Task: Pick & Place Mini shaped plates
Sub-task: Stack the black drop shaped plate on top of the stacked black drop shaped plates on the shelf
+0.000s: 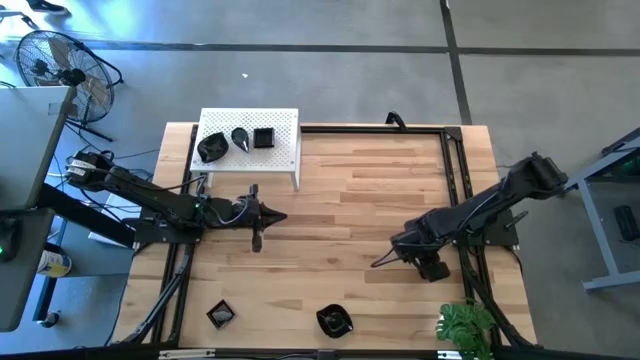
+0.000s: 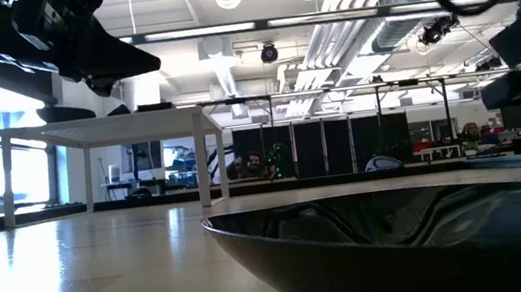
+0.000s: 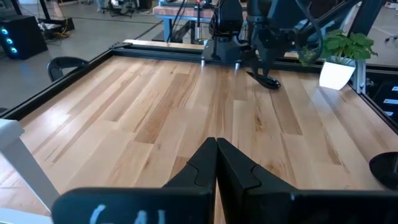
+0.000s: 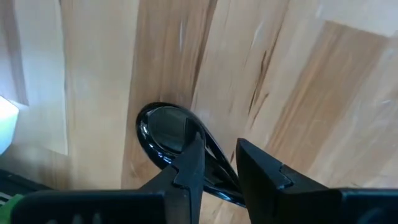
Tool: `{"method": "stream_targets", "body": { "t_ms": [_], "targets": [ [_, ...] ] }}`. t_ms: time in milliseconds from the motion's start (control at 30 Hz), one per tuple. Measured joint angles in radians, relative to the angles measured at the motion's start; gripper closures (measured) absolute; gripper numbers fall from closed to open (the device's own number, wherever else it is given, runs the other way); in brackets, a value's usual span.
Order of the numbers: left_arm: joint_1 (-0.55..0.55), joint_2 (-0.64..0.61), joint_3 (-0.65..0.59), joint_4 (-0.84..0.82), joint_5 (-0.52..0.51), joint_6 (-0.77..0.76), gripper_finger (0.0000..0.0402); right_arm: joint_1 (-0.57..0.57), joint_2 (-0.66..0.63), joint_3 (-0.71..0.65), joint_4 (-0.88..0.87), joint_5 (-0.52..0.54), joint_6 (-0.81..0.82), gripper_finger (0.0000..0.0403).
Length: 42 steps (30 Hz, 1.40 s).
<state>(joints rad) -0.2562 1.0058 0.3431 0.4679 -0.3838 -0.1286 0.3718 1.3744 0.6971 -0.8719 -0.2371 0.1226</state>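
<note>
Three glossy black mini plates (image 1: 241, 138) rest on the white perforated stand (image 1: 285, 125) at the table's far left. A square plate (image 1: 220, 314) and a wavy round plate (image 1: 335, 320) lie by the near edge; the wavy one (image 2: 404, 238) fills the low view's foreground. My left gripper (image 1: 278, 218) (image 3: 216, 146) hovers shut and empty in front of the stand. My right gripper (image 1: 385, 260) (image 4: 219, 163) is at the table's right middle, part open around a teardrop plate (image 4: 165, 130). My right gripper does not yet hold the teardrop plate by its narrow tail (image 4: 217, 155), which runs between the two fingers (image 4: 193, 155). The fingers come from above, slanting toward the table's left. The round end (image 4: 163, 127) sticks out past the fingertips, on the wood.
A black frame rail (image 1: 455, 180) runs along the table's right and far sides. A small potted plant (image 1: 467, 325) stands at the near right corner. Bare wood (image 1: 340, 200) lies between the two arms. A fan (image 1: 50, 60) stands off the table, far left.
</note>
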Motion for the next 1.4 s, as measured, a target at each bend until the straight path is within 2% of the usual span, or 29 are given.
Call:
{"method": "stream_targets", "body": {
  "t_ms": [267,400,633,900,1200,1400],
  "targets": [
    [0.000,0.000,0.000,0.000,0.000,-0.008,0.0401,-0.005,0.137,0.000,0.005,-0.060,-0.027,0.0320],
    [0.000,0.000,0.000,0.000,-0.001,-0.011,0.0401,-0.005,0.166,0.003,0.006,-0.069,-0.033,0.0321],
    [0.000,0.000,0.001,0.000,-0.001,-0.011,0.0401,-0.005,0.168,0.003,0.006,-0.084,-0.035,0.0329],
    [0.000,0.000,0.001,0.000,-0.003,-0.011,0.0401,-0.005,0.169,0.001,0.005,-0.101,0.005,0.0397],
    [0.000,0.000,0.001,0.000,0.016,-0.012,0.0401,-0.038,0.170,0.027,-0.015,-0.152,0.066,0.0399],
    [0.000,0.000,0.001,0.001,0.078,-0.002,0.0401,-0.043,0.132,0.108,0.050,-0.094,0.182,0.0399]
  ]
}}
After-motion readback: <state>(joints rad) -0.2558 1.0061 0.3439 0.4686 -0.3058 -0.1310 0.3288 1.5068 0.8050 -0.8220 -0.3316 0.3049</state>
